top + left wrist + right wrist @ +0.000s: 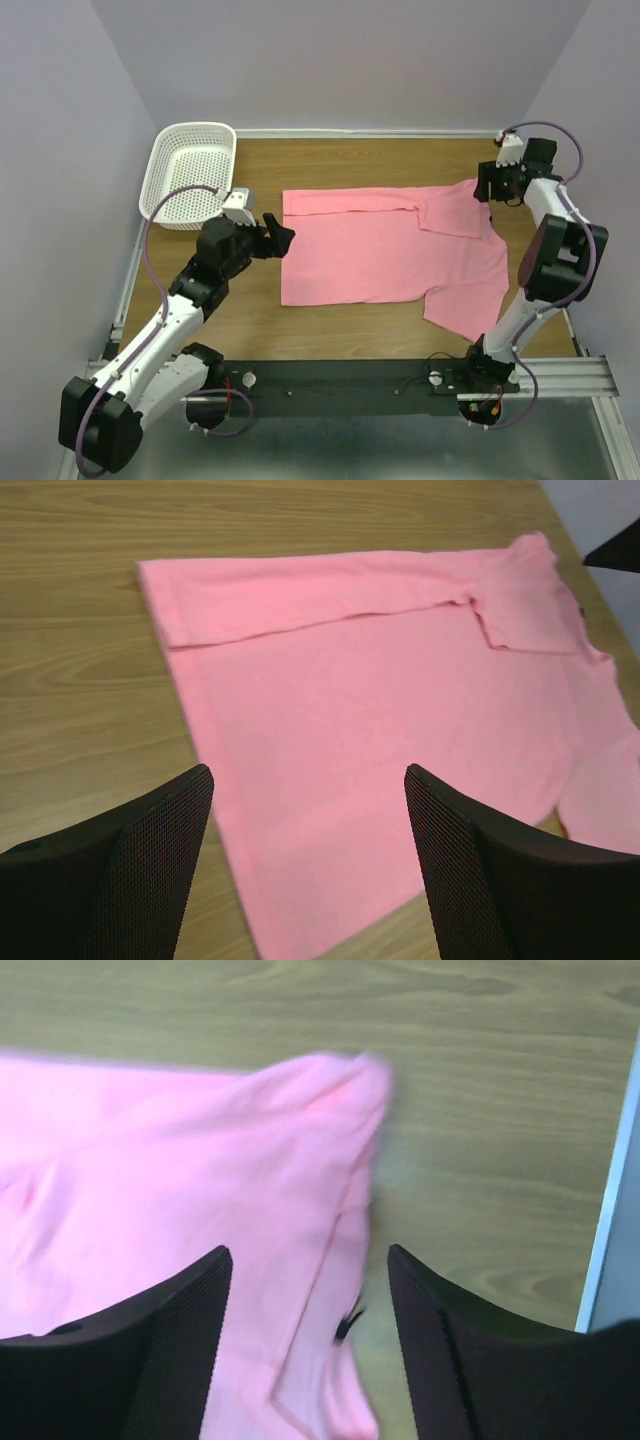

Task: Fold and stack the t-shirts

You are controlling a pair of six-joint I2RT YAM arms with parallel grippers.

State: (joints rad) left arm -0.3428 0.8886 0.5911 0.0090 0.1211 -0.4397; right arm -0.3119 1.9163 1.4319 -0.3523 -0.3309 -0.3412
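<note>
**Shirt flat mid-table, both grippers empty at its ends**

Top view: t-shirt lies flat at the centre of the table, long axis 9-to-3. The far long edge is turned in as a strip, with a sleeve flap folded at about 1 o'clock. The near edge is not folded, and the lower right part sags out toward 5. The left gripper sits just beside the shirt's 9 o'clock edge. The right gripper is over the 2 o'clock corner. The basket is at 10 o'clock, apart from the shirt.

Left wrist: fingers are spread wide with nothing between them. Shirt fills the view ahead, so it's at 3 o'clock from this arm in the top view, edge close.

Right wrist: fingers are also apart, with no pinch visible. The pink corner sits under and ahead of them, a bit blurred.

My read: one arm sits at each end of the long axis, the left lower on the short edge. Any next fold means grabbing both ends together, and neither arm has to travel far.
</note>
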